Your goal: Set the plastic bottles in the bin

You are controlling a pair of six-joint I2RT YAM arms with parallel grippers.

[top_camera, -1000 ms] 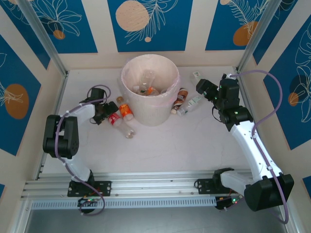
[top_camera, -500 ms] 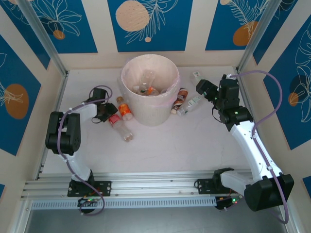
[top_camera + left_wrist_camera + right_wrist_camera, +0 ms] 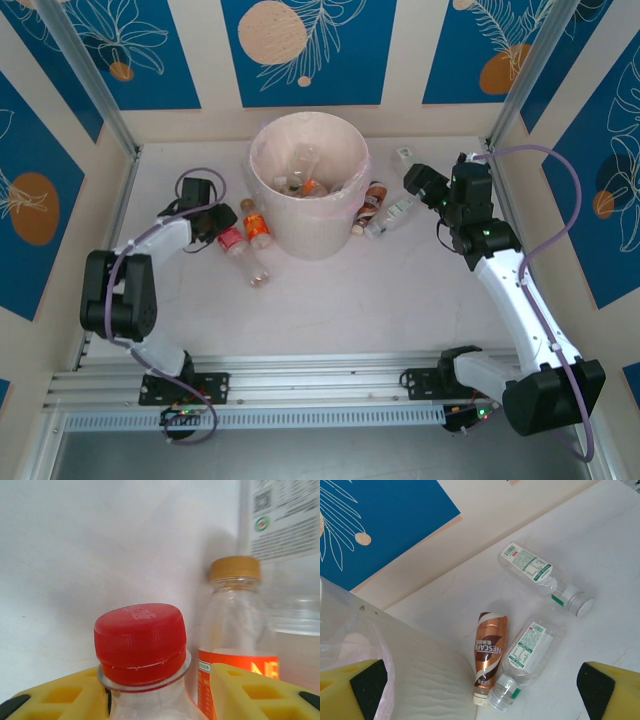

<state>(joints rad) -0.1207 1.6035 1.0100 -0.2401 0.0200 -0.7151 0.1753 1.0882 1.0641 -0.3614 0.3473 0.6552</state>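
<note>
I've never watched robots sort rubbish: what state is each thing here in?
left gripper: closed on red-capped bottle
right gripper: open, empty
red-capped bottle: capped, held
orange-label bottle: capped, lying down
brown bottle: lying down
far green-label bottle: capped, lying down
near green-label bottle: capped, lying down
bin: upright, bottles inside

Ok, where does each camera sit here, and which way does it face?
Top external: high behind the bases, looking down on the table, left arm, right arm and bin.
Left wrist: low over the table, looking along the left end effector, which grips the red-capped bottle.
Right wrist: raised, looking down past the open right end effector at the brown bottle.
Shared: top external and right wrist both show bin and brown bottle.
</note>
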